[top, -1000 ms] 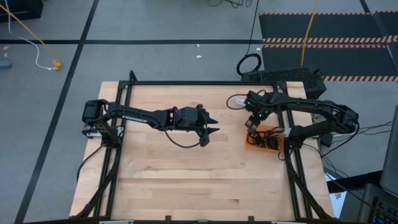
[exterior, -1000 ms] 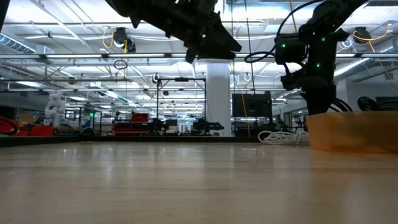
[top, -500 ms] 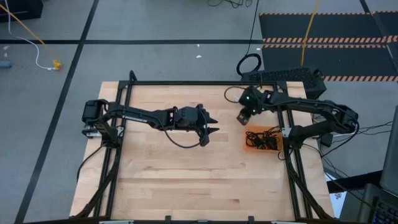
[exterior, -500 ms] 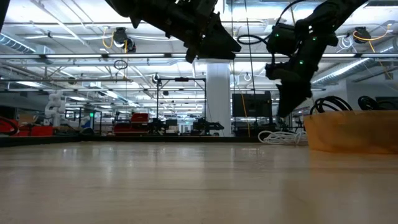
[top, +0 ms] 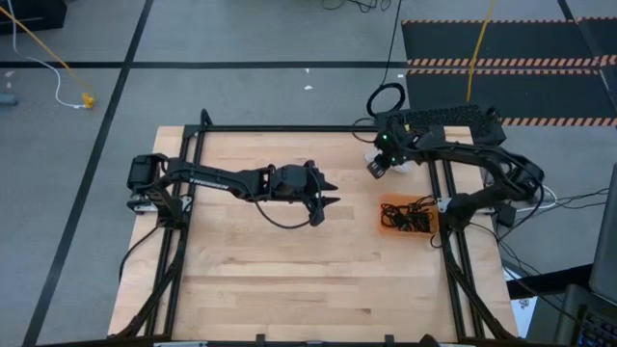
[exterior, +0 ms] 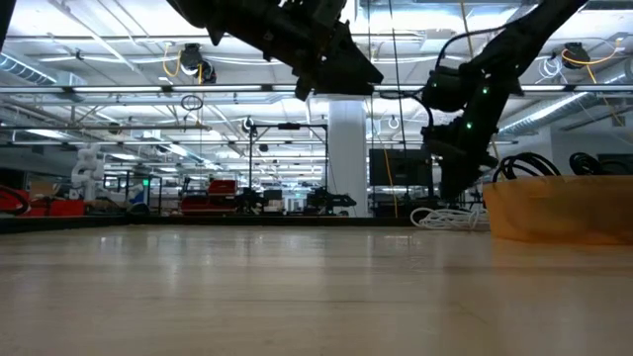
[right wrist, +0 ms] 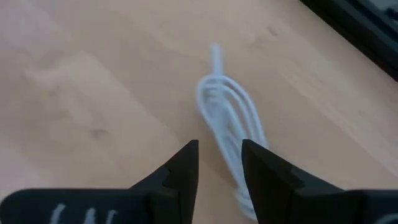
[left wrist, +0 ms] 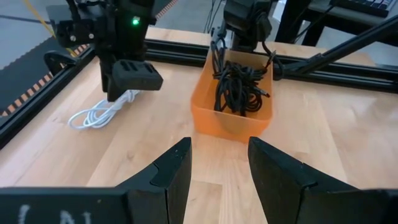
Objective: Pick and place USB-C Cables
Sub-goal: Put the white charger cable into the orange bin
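One white USB-C cable [right wrist: 227, 118] lies coiled on the wood by the table's far right corner, also seen in the left wrist view [left wrist: 102, 112] and the low view [exterior: 450, 218]. My right gripper [right wrist: 219, 167] hovers just above it, pointing steeply down and open by a narrow gap, and it touches nothing that I can see. Several black USB-C cables [left wrist: 239, 90] lie piled in the orange tray [top: 386, 224]. My left gripper [top: 328, 195] waits open above the table's middle, facing the tray.
A black rail frame [top: 289, 128] runs along the table's far edge and down both sides. A black box [top: 443, 120] sits beyond the far right corner, with a black ring-shaped loop [top: 386, 99] on the floor. Bare wood [top: 289, 270] spreads toward the near edge.
My right gripper has swung away from the orange tray toward the table's far edge, tipping to point more steeply down. It now stands over the white cable. The black cables stay in the tray.
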Tool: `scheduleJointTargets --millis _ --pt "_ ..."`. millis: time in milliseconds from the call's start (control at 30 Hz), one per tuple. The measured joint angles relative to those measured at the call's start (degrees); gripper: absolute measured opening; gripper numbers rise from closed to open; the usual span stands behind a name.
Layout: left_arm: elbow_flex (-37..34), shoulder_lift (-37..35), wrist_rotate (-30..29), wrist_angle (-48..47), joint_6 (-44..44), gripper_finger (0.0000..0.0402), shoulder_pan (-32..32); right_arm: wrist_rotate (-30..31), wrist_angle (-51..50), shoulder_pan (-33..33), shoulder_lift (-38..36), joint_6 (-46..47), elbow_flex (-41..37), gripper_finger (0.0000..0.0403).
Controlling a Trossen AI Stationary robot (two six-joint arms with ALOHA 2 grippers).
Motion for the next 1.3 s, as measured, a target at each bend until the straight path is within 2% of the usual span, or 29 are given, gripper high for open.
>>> scheduleJointTargets --millis 167,400,533,633,767,900,1033,1167,1300 --pt "0.0 0.0 0.0 -0.04 -0.02 0.0161 0.47 -0.15 0.24 -2.72 3.02 -1.11 0.0 0.011" --pt "0.0 0.0 0.0 -0.39 -0.06 0.0161 0.47 -4.43 0.77 -3.34 6.77 -2.72 0.0 0.011" --pt "0.0 0.0 0.0 -0.41 -0.11 0.0161 0.47 -4.46 1.27 -3.34 7.65 -4.07 0.0 0.0106" --pt "0.0 0.0 0.0 -0.75 -0.39 0.0161 0.47 -4.6 1.28 -3.34 7.65 -4.18 0.0 0.0083" --pt "0.0 0.0 0.0 -0.93 -0.5 0.0161 0.47 -4.64 1.28 -3.34 7.65 -5.42 0.0 0.0018" --pt "0.0 0.0 0.0 -1.22 -1.08 0.0161 0.47 -4.67 1.25 -3.32 7.62 -5.21 0.0 0.0011" --pt "0.0 0.0 0.0 -1.36 -1.56 0.0161 0.47 -4.9 1.08 -3.3 5.52 -5.47 0.0 0.0005" --pt "0.0 0.0 0.0 -1.67 -1.92 0.0161 0.47 -5.16 1.12 -3.29 0.36 -5.6 0.0 0.0003" --pt "0.0 0.0 -0.01 -1.63 -1.93 0.0161 0.47 -8.85 1.19 -2.63 -6.37 -5.64 0.0 0.0001"
